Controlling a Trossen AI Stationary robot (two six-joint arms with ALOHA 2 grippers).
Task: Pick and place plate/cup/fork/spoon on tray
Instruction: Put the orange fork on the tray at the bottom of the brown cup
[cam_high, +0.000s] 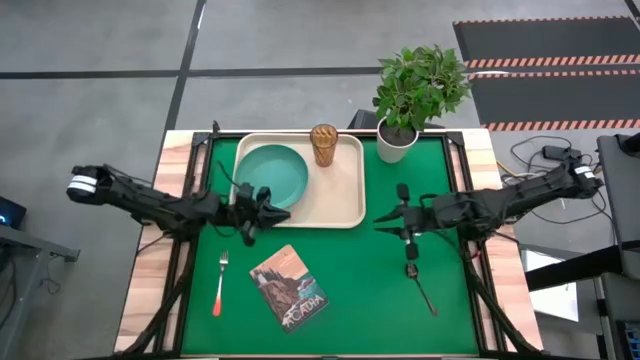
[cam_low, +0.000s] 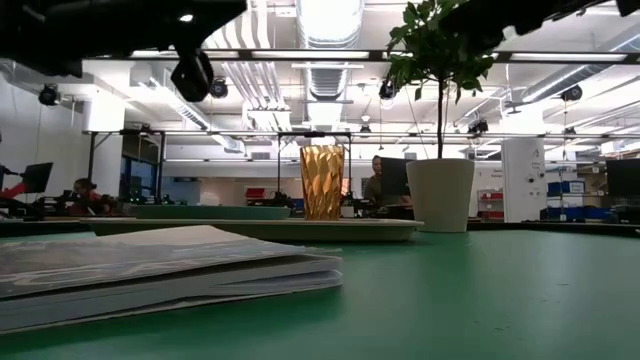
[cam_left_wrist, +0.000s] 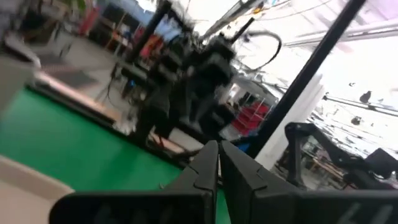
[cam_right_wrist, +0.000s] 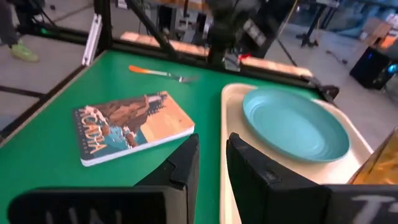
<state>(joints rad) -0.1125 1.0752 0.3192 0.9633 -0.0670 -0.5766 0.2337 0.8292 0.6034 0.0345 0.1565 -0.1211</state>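
The cream tray (cam_high: 345, 205) lies on the far middle of the green mat. The teal plate (cam_high: 272, 176) rests flat in its left half and the amber cup (cam_high: 323, 145) stands upright at its far right corner. The orange-handled fork (cam_high: 220, 285) lies on the mat at the near left. The dark spoon (cam_high: 421, 285) lies on the mat at the near right. My left gripper (cam_high: 278, 213) is shut and empty, raised over the tray's near edge by the plate. My right gripper (cam_high: 386, 218) is nearly shut and empty, just right of the tray, far of the spoon.
A book (cam_high: 288, 287) lies on the mat between the fork and the spoon. A white pot with a green plant (cam_high: 398, 140) stands at the far right, beside the tray's corner. Bare mat (cam_high: 360, 300) lies between the book and the spoon.
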